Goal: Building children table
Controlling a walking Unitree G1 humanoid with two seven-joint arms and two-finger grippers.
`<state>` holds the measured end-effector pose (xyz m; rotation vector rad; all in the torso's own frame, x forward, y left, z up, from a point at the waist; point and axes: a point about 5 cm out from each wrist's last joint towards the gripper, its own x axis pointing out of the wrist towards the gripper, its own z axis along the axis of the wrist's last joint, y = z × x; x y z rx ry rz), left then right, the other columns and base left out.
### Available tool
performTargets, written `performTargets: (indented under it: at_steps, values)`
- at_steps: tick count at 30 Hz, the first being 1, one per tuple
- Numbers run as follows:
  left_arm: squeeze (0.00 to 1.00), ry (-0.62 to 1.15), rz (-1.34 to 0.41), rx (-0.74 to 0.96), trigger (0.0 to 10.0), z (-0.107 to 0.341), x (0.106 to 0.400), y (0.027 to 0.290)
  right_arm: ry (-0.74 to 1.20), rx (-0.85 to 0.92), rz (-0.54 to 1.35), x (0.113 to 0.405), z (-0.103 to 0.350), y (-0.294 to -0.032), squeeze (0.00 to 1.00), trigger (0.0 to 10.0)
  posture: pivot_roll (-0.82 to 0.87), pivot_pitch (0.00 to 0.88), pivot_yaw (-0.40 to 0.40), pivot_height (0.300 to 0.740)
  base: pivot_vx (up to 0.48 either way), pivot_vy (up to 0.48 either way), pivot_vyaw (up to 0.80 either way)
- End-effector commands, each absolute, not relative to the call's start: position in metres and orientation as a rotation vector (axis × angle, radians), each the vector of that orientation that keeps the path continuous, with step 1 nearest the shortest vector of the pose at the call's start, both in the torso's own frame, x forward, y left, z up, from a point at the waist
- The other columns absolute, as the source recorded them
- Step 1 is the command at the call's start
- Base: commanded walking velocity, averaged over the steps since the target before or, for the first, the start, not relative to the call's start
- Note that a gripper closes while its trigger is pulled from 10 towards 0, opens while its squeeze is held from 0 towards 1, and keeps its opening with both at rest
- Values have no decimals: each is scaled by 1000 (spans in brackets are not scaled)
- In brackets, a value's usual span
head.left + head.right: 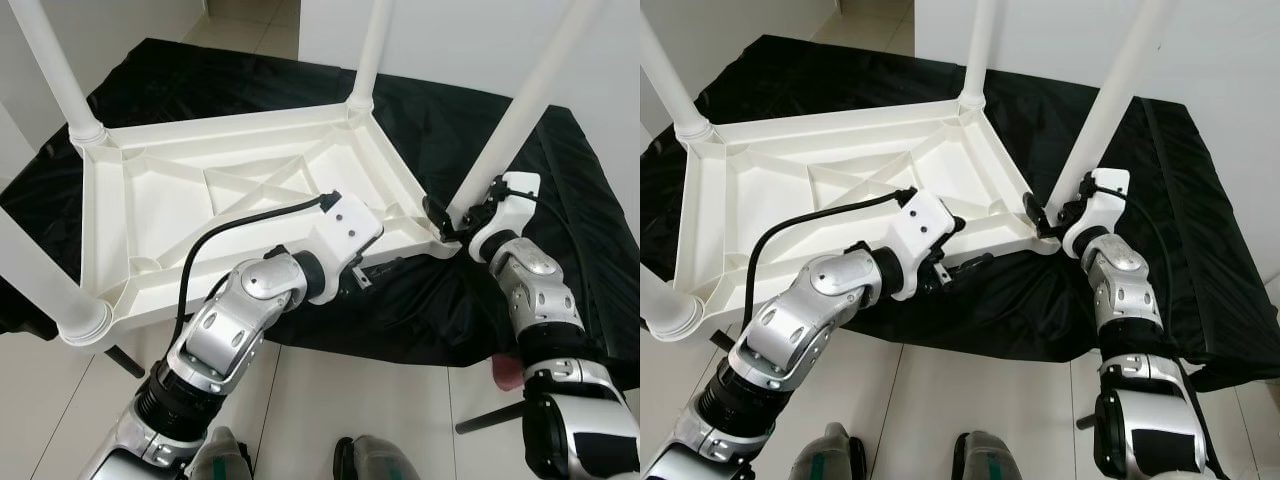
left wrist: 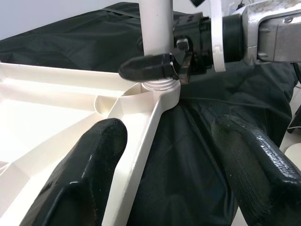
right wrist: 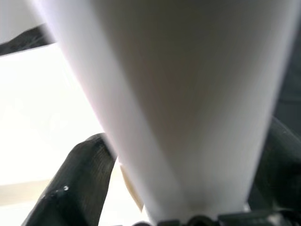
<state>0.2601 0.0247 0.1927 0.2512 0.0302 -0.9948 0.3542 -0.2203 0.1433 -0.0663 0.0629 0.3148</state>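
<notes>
The white table point(image 1: 250, 190) lies upside down on a black cloth point(image 1: 440, 120), legs poking up. At about 3 o'clock, the right gripper point(image 1: 447, 222) is open around the bottom of the leg point(image 1: 525, 110) at the near right corner. At 6 o'clock, the left gripper point(image 2: 164, 155) has fingers point(image 2: 89, 165) spread apart over the table's near edge.

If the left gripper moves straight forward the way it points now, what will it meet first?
Probably the table frame's edge rail, lying between its open jaws; further along stands the leg between the right gripper's jaws.
</notes>
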Motion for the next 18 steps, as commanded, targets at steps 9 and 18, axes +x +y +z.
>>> performTargets:
  at_steps: [9,18]
  values:
    - [0,36,-1004,255,10000,192,260,25,104,-31,363,358,133,-223,0,0,-29,26,-46,740,0,0,0]
    - [0,36,-1011,250,10000,192,259,23,73,3,344,356,133,-225,0,0,-44,34,-48,740,0,0,0]
